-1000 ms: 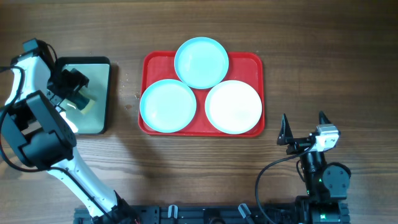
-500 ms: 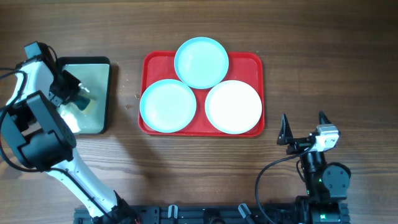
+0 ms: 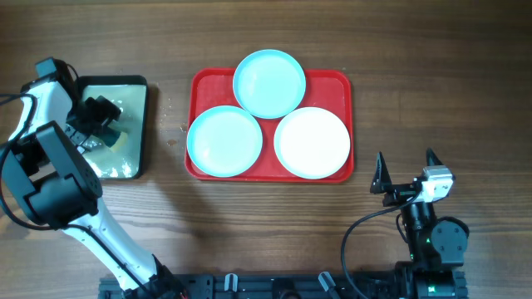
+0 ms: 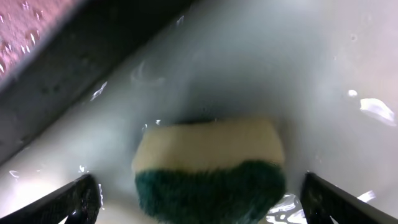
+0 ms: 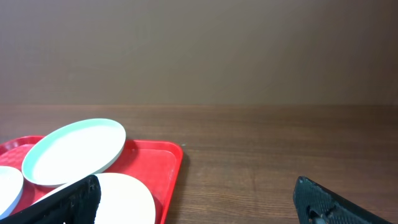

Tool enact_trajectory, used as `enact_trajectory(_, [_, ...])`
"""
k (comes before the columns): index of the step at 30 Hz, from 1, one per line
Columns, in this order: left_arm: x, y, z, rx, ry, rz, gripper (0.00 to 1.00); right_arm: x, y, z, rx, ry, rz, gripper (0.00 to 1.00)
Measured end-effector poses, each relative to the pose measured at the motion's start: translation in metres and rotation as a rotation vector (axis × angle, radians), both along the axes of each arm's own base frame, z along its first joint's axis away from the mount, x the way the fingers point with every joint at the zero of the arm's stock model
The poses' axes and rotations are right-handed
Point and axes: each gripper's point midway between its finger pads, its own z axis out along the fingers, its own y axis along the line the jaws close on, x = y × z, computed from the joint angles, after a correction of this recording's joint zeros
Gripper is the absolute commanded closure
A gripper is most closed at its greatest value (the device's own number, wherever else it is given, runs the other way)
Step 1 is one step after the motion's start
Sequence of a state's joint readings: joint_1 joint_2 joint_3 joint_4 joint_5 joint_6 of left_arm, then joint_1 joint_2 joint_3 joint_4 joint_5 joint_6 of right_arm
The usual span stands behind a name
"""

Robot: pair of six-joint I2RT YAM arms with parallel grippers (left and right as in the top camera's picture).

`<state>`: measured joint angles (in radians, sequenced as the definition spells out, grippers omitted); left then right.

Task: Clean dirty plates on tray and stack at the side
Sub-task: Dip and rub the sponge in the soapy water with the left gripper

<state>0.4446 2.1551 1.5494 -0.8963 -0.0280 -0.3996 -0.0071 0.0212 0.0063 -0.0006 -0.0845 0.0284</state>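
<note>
From above, we see three plates close together on the red tray (image 3: 199, 80). One blue-green plate (image 3: 268, 83) is at the far side. A second blue-green plate (image 3: 224, 141) is at the near left, and a white plate (image 3: 312, 143) is at the near right. No plate sits on the table (image 3: 416, 66) beside the tray, so no stack has been started. We think the job is only at its start, with all three plates left to wipe and pile up. We cannot see any dirt on them from up here.

The left fingers (image 3: 103, 110) are down in the black-rimmed pan (image 3: 143, 124), which stands just left of the tray. The right fingers (image 3: 380, 173) are over bare table, near the tray's near right corner.

Down at the left wrist, a yellow and green sponge (image 4: 208, 168) lies in the pale water (image 4: 298, 68) in the pan. The left fingers are spread apart, one on each side of the sponge. They do not seem to touch it, so we think the sponge is not picked up yet.

Over at the right wrist, the right fingers are wide apart and hold nothing. The tray and its plates lie ahead on the left.

We can read no words, names or labels in any view.
</note>
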Motion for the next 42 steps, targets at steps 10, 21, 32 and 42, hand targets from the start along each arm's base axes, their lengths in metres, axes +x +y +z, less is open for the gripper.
enact_trajectory(10, [-0.004,-0.015,0.000,-0.085,0.005,-0.001,0.71,0.000,0.000,0.000,0.000,0.000,0.000,0.00])
enact_trajectory(21, [-0.017,-0.043,0.005,-0.227,0.039,0.008,0.33,0.000,0.000,0.000,0.000,0.000,0.000,0.00])
enact_trajectory(32, [-0.016,-0.052,0.001,-0.275,0.030,0.006,0.15,0.000,0.000,0.000,0.000,0.000,0.000,0.00])
enact_trajectory(42, [-0.002,-0.035,0.005,-0.179,-0.022,-0.003,0.00,0.000,0.000,0.000,0.000,0.000,0.000,0.00])
